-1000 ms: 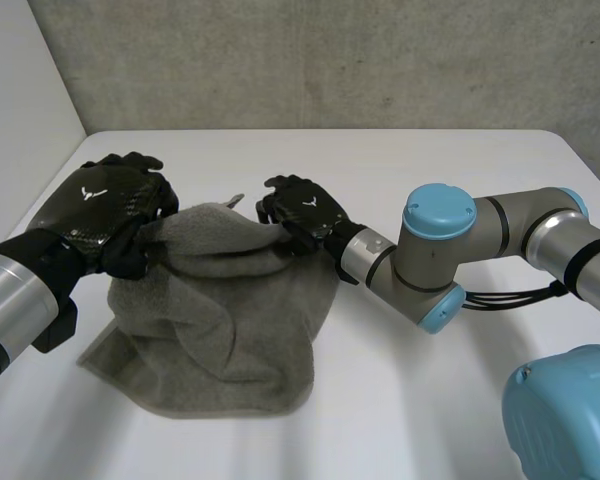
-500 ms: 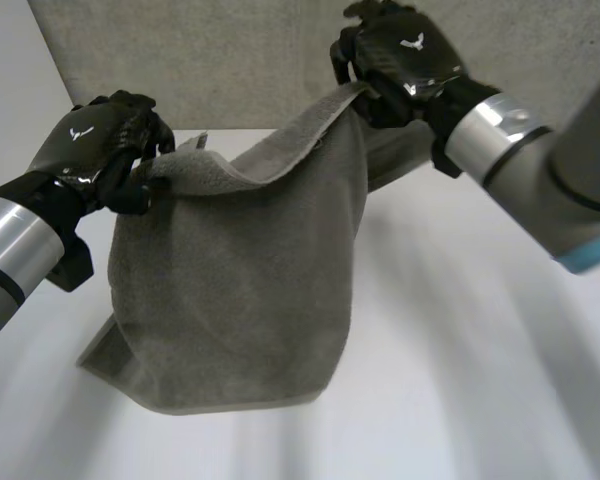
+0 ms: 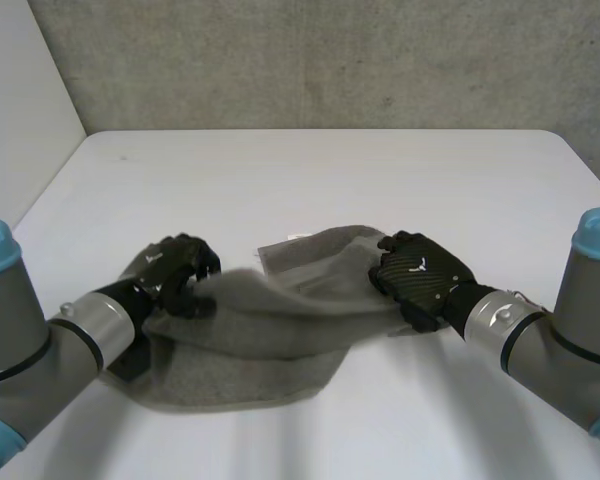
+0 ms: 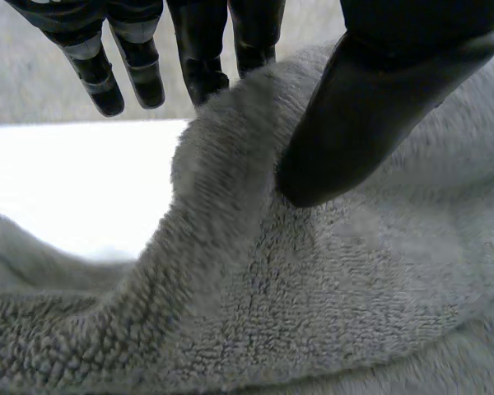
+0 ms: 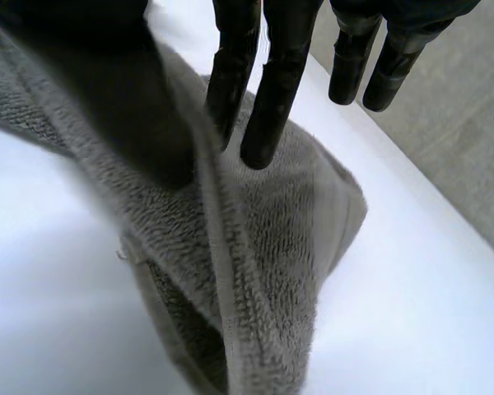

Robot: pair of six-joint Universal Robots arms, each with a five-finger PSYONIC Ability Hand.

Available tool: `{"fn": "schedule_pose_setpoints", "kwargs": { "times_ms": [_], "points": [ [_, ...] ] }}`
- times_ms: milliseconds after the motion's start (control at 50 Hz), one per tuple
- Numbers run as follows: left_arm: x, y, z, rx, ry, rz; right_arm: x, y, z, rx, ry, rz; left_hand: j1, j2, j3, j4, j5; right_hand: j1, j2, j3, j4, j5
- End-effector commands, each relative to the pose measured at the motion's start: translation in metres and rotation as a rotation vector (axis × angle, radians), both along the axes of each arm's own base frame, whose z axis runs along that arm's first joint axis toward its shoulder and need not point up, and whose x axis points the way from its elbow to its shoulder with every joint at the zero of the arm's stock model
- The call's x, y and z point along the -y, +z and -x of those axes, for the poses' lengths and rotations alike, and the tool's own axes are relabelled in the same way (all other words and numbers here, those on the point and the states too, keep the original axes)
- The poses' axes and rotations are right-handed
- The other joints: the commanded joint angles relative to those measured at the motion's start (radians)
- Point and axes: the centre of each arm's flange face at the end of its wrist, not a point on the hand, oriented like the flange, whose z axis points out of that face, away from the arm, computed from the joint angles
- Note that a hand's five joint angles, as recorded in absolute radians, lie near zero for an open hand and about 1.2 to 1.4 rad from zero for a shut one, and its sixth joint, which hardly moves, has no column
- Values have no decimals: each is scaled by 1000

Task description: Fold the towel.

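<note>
The grey towel lies low on the white table, stretched between my two hands with its upper layer doubled over the lower one. At the towel's left end, my left hand has its thumb pressed on the towel, and a ridge of cloth stands between the thumb and the nearly straight fingers. My right hand is at the towel's right end. There the hemmed edge of the towel runs between the thumb and two fingers.
A grey concrete wall stands behind the table. Bare table top stretches behind the towel and along the front edge. Both forearms lie low over the table's front corners.
Both hands have come down from the air toward the near side of the table, carrying the towel's edge with them. The hanging towel now lies flat and doubled over, and both grips have loosened.
</note>
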Motion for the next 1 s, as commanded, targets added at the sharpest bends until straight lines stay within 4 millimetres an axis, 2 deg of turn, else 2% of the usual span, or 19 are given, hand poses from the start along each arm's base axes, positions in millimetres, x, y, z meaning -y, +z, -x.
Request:
{"fn": "schedule_pose_setpoints", "kwargs": {
  "times_ms": [20,120,160,180,220,400,560,660,720,740,780,900,920,1000],
  "points": [
    [-2,-6,1,8,-2,-20,9,-2,1,153,-89,-111,-166,-168,-44,-52,-171,-216,-207,-6,-7,-228],
    [-7,-6,3,19,5,-17,6,1,2,209,-110,-145,-384,-385,-44,-52,-389,-225,-217,-6,-7,-237],
    [-9,-6,5,26,9,-12,6,1,2,217,-117,-150,-673,-675,-44,-52,-678,-225,-217,-6,-7,-237],
    [-9,-6,5,26,9,-12,7,-1,3,220,-121,-159,-674,-676,-44,-52,-679,-231,-222,-6,-7,-243],
    [-8,-3,6,28,5,1,7,-3,3,217,-125,-165,-908,-910,-44,-52,-913,-240,-231,-6,-7,-252],
    [-6,11,10,112,-55,123,9,-9,13,201,-146,-185,-915,-917,-44,-52,-920,-281,-272,-6,-7,-293],
    [-15,22,28,236,-213,284,11,-10,15,196,-151,-181,-915,-917,-44,-52,-920,-281,-272,-6,-7,-293],
    [-23,18,34,304,-322,335,11,-10,15,179,-149,-161,-912,-914,-44,-52,-917,-281,-272,-6,-7,-293],
    [-41,11,42,364,-436,341,11,-11,15,163,-147,-147,-912,-914,-44,-52,-917,-278,-270,-6,-7,-290],
    [-41,11,42,364,-437,341,11,-12,15,156,-144,-142,-912,-914,-44,-52,-917,-278,-270,-6,-7,-290],
    [-49,0,46,420,-504,313,11,-12,16,153,-144,-137,-909,-911,-44,-52,-914,-278,-270,-6,-7,-290],
    [-55,-12,48,480,-557,294,13,-13,17,152,-156,-128,-827,-829,-44,-52,-832,-275,-267,-6,-7,-287],
    [-56,-16,50,486,-568,287,13,-13,17,152,-156,-128,-743,-744,-44,-52,-748,-275,-267,-6,-7,-287],
    [-53,-20,52,498,-564,279,17,-14,21,148,-185,-126,-651,-653,-44,-52,-656,-272,-264,-6,-7,-284]
  ]
}}
